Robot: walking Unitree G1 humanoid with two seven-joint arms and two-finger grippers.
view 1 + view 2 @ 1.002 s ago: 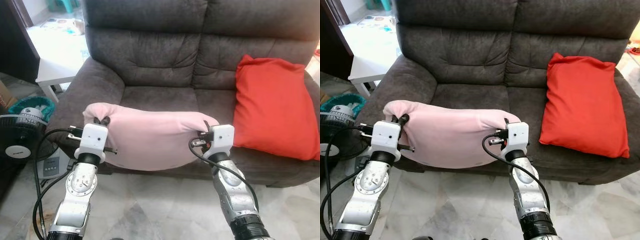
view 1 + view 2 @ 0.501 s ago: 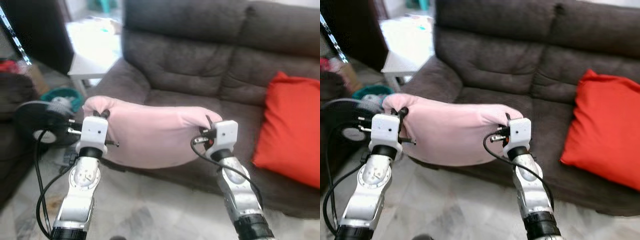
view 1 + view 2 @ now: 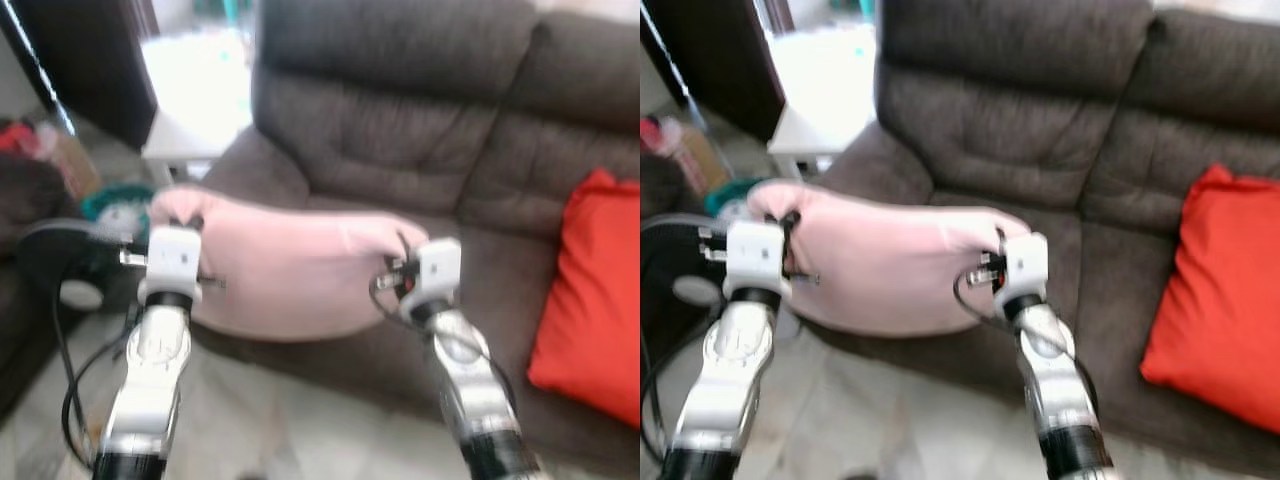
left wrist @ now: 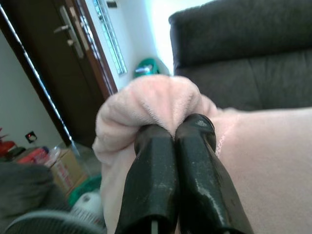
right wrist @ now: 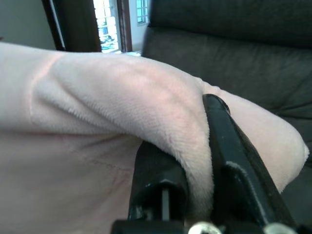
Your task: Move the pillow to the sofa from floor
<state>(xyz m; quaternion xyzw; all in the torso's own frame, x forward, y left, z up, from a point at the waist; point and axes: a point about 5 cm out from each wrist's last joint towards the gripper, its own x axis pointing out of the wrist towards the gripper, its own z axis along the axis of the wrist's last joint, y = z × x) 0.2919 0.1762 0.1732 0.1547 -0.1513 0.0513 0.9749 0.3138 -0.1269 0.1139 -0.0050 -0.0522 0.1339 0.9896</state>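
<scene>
both eye views motion-blurred, edges soft. red cushion (image 3: 1220,320) cut off by right frame edge. sofa (image 3: 1040,120) top and right end out of frame. fan (image 3: 60,262) at left smeared, partly behind left arm. left end effector (image 4: 171,141) fingertips buried in pink pillow (image 3: 290,270) fold. right end effector (image 5: 197,161) clamps pillow edge; fabric hides gap between fingers. pillow underside hidden.
</scene>
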